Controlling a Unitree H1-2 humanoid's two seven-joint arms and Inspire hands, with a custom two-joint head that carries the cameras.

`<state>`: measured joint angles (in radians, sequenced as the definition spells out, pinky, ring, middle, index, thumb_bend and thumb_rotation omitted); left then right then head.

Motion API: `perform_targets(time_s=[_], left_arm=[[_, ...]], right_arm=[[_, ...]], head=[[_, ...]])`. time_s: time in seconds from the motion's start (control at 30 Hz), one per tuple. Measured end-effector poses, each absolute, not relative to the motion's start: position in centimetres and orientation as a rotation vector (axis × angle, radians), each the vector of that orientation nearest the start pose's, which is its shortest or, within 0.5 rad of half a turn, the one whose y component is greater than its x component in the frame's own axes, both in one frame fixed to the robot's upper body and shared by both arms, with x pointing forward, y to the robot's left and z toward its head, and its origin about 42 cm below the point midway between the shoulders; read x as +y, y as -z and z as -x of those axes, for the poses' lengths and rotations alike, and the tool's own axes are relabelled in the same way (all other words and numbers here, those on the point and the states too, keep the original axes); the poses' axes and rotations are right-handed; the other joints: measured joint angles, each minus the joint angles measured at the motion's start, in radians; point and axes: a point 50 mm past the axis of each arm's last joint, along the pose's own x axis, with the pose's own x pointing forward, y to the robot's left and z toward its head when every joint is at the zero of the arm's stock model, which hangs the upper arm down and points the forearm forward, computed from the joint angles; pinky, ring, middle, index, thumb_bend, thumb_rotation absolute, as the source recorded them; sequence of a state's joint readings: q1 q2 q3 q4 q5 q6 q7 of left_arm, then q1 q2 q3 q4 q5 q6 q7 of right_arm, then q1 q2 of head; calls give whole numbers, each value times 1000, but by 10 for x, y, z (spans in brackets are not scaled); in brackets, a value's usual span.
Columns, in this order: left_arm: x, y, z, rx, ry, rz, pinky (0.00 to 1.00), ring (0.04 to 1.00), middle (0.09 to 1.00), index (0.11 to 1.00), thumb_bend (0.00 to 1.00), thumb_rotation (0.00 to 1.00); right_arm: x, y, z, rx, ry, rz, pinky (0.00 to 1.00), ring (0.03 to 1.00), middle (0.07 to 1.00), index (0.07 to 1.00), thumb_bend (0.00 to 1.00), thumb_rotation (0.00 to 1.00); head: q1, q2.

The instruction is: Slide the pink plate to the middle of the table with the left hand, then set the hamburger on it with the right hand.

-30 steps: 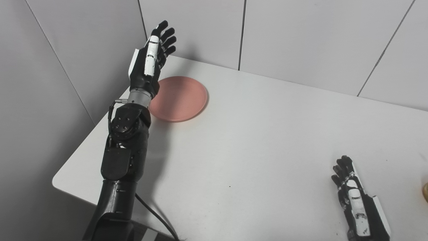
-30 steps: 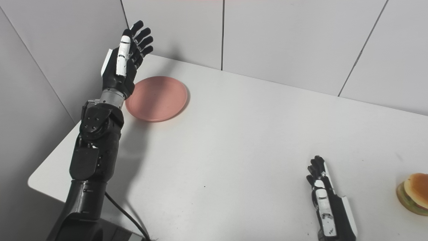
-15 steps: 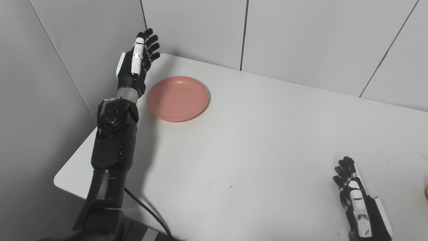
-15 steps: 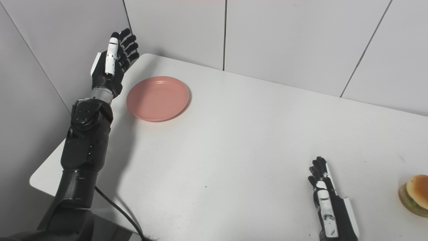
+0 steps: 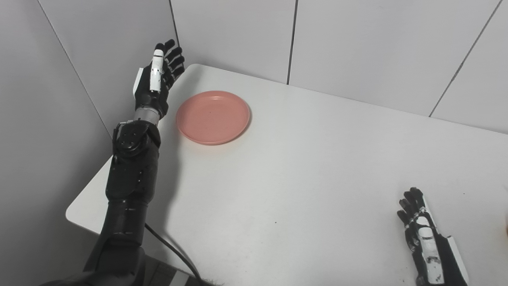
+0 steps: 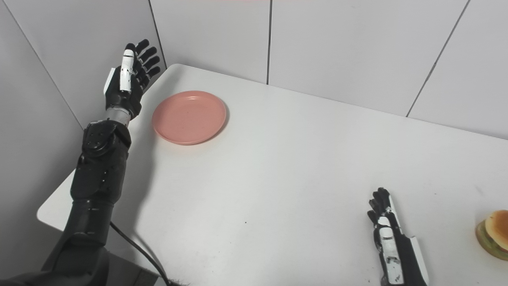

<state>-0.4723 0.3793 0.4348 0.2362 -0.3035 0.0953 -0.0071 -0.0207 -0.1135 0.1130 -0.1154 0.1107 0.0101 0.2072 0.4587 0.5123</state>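
The pink plate [image 5: 213, 116] lies flat near the far left corner of the white table [image 5: 301, 167]. My left hand [image 5: 155, 81] is raised just left of the plate at the table's left edge, open, fingers spread and pointing up, a small gap between it and the rim. The hamburger [image 6: 493, 234] sits at the right edge of the right eye view, on the table's near right. My right hand [image 6: 391, 242] rests low on the near right of the table, open, left of the hamburger and apart from it.
Grey panel walls [image 5: 357, 43] close in the table at the back and on the left, right beside my left hand. A black cable [image 5: 174, 254] hangs off the near left table edge below my left arm.
My left hand has swung left and down from over the plate's left rim to beside it, uncovering the plate. The view has shifted slightly. My right hand stays put.
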Motion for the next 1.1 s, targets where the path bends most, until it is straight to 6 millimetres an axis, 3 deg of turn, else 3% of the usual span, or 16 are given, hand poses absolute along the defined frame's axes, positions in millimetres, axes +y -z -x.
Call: perform_targets(time_s=[0.57, 1.1], left_arm=[[441, -204, -405, -175, -423, 167, 893, 885, 876, 855, 365, 1000], [443, -170, -410, -107, -422, 216, 874, 874, 873, 868, 354, 1000]], right_arm=[[-202, -131, -285, -111, -339, 1, 1000, 1000, 1000, 1000, 119, 1000], [-202, -131, -284, -103, -337, -6, 1000, 1000, 1000, 1000, 99, 1000]], head=[[5, 5], [0, 14]])
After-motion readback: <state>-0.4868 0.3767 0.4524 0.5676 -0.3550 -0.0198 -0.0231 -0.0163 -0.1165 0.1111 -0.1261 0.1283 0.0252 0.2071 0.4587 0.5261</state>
